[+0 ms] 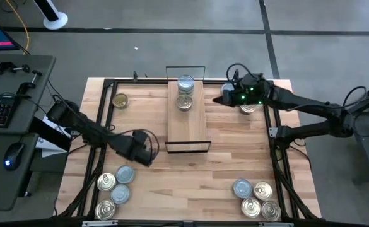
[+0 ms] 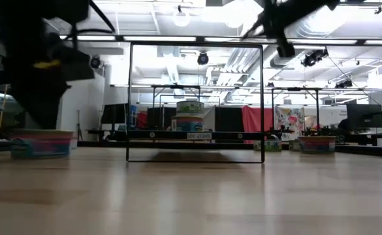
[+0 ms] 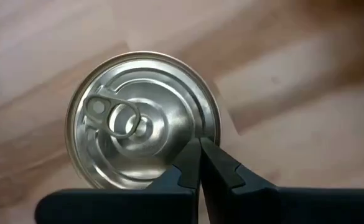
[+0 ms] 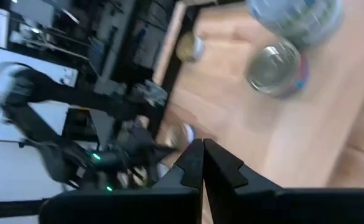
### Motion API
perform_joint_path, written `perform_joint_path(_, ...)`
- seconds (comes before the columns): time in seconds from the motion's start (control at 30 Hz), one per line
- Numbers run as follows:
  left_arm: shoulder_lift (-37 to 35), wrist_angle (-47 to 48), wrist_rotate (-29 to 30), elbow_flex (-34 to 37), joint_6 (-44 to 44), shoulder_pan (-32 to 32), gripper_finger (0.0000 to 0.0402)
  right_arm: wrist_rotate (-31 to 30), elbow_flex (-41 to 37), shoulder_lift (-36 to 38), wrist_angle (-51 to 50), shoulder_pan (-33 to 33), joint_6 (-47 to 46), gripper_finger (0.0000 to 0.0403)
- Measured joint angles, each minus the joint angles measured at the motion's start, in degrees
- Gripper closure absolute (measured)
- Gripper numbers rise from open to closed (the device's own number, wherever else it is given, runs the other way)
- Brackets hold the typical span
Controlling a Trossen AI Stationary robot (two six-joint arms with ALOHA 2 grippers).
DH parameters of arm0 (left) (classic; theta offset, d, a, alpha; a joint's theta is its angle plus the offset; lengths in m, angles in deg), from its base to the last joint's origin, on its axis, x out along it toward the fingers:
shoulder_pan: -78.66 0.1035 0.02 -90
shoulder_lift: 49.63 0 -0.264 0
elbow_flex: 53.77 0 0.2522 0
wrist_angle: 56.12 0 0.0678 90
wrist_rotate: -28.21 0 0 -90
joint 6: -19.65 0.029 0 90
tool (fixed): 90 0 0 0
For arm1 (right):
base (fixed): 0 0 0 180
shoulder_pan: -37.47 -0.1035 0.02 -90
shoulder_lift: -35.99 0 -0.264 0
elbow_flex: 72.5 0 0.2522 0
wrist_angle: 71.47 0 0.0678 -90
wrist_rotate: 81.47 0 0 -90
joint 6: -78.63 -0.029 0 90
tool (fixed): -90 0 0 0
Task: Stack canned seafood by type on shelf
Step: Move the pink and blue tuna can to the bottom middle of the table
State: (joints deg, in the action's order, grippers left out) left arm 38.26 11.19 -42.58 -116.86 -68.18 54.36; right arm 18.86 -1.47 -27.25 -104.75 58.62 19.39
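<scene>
Tin (image 3: 143, 119) directly beneath left gripper (image 3: 200, 163)

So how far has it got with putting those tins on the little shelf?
Barely started. The shelf carries just three tins at its far end. Nothing is in hand: the left gripper hovers shut over a silver tin, and the right gripper is shut too. Clusters near left and near right remain.

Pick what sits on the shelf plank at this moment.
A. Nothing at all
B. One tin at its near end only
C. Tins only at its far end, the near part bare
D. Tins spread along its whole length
C: in the high view the tins sit at the far end of the shelf, whose near part is bare wood.
</scene>
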Motion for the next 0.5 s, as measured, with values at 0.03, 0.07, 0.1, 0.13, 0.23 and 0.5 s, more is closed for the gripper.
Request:
perform_joint_path(0.03, 0.0, -0.7, -0.2, 0.0, 0.7, -1.1, 0.0402, -1.3, 2.3, 0.0, -1.4, -0.7, 0.2, 0.0403)
perform_joint_path(0.07, -0.1, -1.7, -0.6, 0.0, 1.8, -2.2, 0.0402, -2.4, 4.6, 0.0, -3.0, -1.5, 0.2, 0.0403)
perform_joint_path(0.1, -0.1, -3.0, -1.1, -0.1, 3.0, -3.4, 0.0402, -3.6, 6.7, 0.0, -4.6, -2.2, 0.2, 0.0403)
perform_joint_path(0.13, -0.1, -4.6, -2.2, -0.1, 4.1, -4.5, 0.0402, -4.6, 8.9, 0.0, -6.2, -3.0, 0.5, 0.0403)
perform_joint_path(0.23, -0.1, -10.5, -5.7, -0.2, 6.9, -7.8, 0.0402, -7.3, 15.3, 0.0, -11.0, -4.8, 2.4, 0.0403)
perform_joint_path(0.5, 0.5, -23.2, -8.4, 0.1, 7.0, -14.5, 0.0401, -12.3, 27.0, 0.0, -24.6, -11.1, 7.8, 0.0403)
